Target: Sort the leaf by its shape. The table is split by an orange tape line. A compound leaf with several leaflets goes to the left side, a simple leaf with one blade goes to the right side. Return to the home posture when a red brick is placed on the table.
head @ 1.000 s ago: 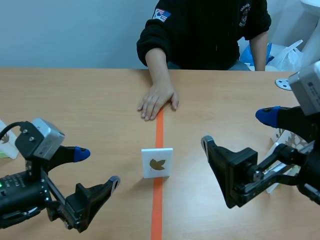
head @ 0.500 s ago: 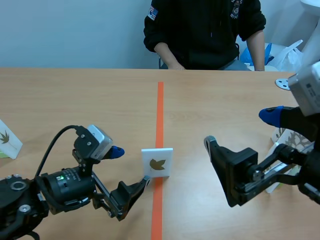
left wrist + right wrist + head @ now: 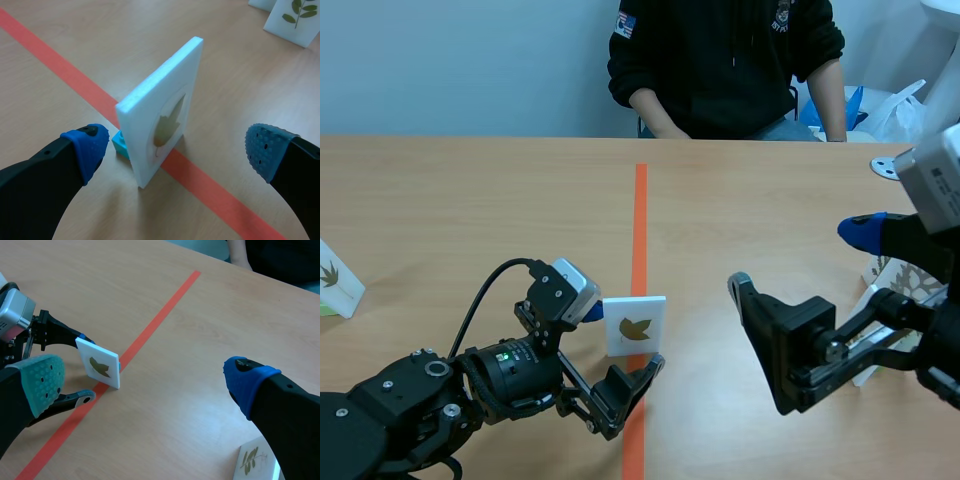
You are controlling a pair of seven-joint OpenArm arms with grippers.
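Observation:
A white card (image 3: 635, 325) printed with a brown leaf stands upright on the orange tape line (image 3: 639, 210). My left gripper (image 3: 620, 338) is open, with one finger on each side of the card and not touching it. In the left wrist view the card (image 3: 162, 110) stands edge-on between the blue pads (image 3: 87, 145), with a small blue base (image 3: 120, 143) at its foot. My right gripper (image 3: 800, 258) hangs open over the right half of the table, away from the card. From the right wrist view the card (image 3: 99, 365) lies ahead of that open gripper (image 3: 145, 380).
A person sits across the table (image 3: 470, 200), hands off it. One leaf card (image 3: 335, 275) stands at the left edge, and others (image 3: 895, 280) stand under my right arm. A compound-leaf card (image 3: 255, 460) lies near the right gripper. A white disc (image 3: 887, 167) is at the far right.
My left arm has moved right and forward until its open fingers straddle the card. The person's hand left the tape line and drew back. The right arm has not moved.

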